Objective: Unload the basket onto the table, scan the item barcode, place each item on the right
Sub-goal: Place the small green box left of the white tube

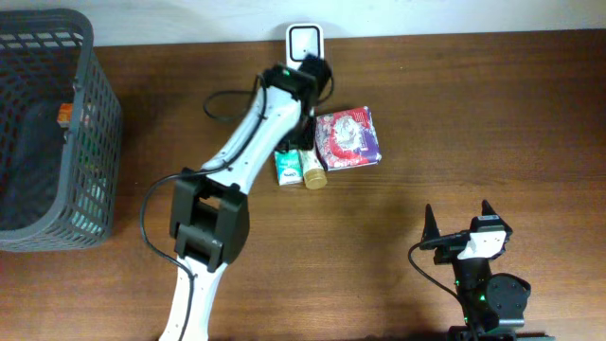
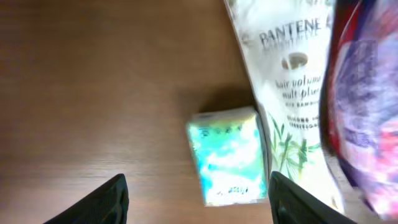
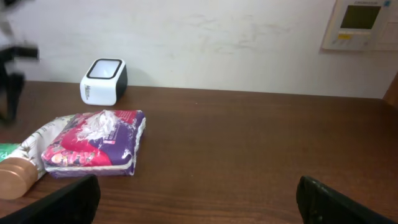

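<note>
A small green-and-white pack (image 2: 227,155) lies flat on the brown table, just below the white barcode scanner (image 1: 305,43). My left gripper (image 2: 199,208) hangs over it, open and holding nothing, with the pack's near end between the two fingers. In the overhead view this gripper (image 1: 298,142) sits above the green pack (image 1: 288,169). A white Pantene tube (image 2: 292,81) with a gold cap (image 1: 314,175) lies beside the pack. A red-and-purple pack (image 1: 347,138) lies to the right of the tube. My right gripper (image 1: 457,220) rests open near the front edge, far from the items.
A grey mesh basket (image 1: 95,180) stands at the left edge with a small orange thing (image 1: 64,115) inside. The right wrist view shows the scanner (image 3: 104,81) by the back wall, the red-and-purple pack (image 3: 93,143) and a wall panel (image 3: 360,23).
</note>
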`<state>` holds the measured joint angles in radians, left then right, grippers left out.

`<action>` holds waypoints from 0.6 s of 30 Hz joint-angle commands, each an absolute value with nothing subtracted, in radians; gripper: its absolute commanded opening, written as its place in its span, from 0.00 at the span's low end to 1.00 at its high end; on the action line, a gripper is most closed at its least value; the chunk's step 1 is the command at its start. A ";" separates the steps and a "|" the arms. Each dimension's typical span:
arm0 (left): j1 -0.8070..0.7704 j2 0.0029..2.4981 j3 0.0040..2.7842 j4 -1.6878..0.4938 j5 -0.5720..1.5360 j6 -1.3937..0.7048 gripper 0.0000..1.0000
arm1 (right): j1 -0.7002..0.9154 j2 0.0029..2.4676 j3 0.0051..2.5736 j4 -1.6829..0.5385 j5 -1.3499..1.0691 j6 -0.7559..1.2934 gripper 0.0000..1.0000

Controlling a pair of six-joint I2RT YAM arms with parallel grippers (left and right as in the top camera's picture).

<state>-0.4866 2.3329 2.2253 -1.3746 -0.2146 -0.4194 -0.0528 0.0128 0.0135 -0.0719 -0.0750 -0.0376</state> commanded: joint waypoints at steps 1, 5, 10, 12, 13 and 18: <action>-0.398 2.251 2.502 -1.436 -0.234 -0.396 0.72 | -0.059 0.006 0.006 -0.074 -0.073 -0.041 0.99; -0.204 2.207 2.842 -1.459 -0.234 -0.362 0.99 | -0.059 0.006 0.006 -0.073 -0.073 -0.041 0.99; 0.139 2.183 2.948 -1.578 -0.225 -0.379 0.99 | -0.059 0.006 0.006 -0.073 -0.073 -0.041 0.98; 0.212 2.184 2.945 -1.651 -0.226 -0.390 0.99 | -0.059 0.006 0.006 -0.073 -0.073 -0.041 0.99; 0.260 2.184 2.945 -1.687 -0.225 -0.393 0.99 | -0.059 0.006 0.006 -0.073 -0.073 -0.041 0.99; 0.477 2.184 2.933 -1.688 -0.143 -0.385 0.99 | -0.059 0.006 0.006 -0.073 -0.073 -0.041 0.99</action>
<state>0.3927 2.1872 2.9414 -1.6867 -0.1680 -0.3859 -0.0528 0.0128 0.0135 -0.0719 -0.0750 -0.0376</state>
